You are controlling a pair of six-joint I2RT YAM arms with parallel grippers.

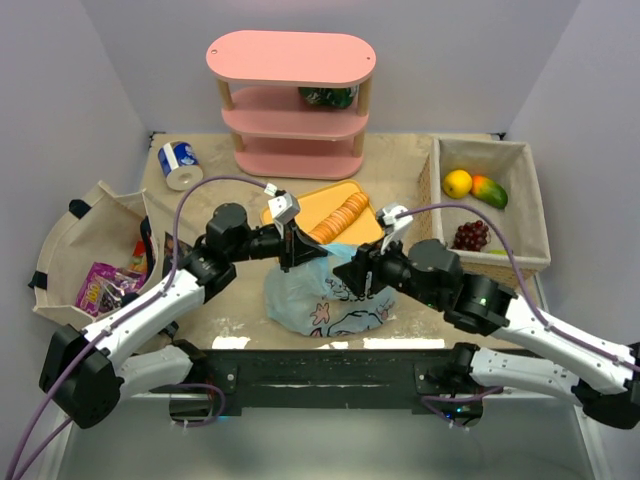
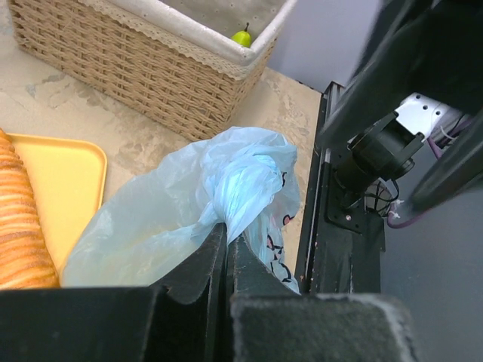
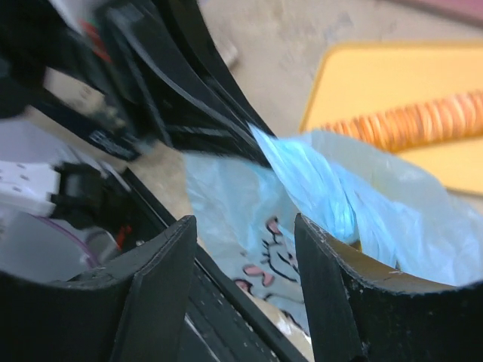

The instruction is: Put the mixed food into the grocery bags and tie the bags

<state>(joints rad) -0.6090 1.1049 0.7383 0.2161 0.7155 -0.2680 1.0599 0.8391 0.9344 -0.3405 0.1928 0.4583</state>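
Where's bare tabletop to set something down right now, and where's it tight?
Free: the strip between can and pink shelf; the gap between shelf and wicker basket. Crowded: centre, where left gripper, right gripper, grocery bag and yellow tray bunch together.

Tight around the bag (image 1: 325, 295): left gripper (image 1: 298, 262) pinches its top, right gripper (image 1: 352, 272) sits just beside w/ jaws apart, little gap btwn them. Tray (image 1: 320, 198) w/ loaf (image 1: 340, 218) touches the bag's far side. Basket (image 1: 432, 195) walls the right, cloth bin (image 1: 90, 215) the left. Bare table (image 1: 215, 165) lies btwn can (image 1: 180, 165) and shelf (image 1: 290, 55) (back left).
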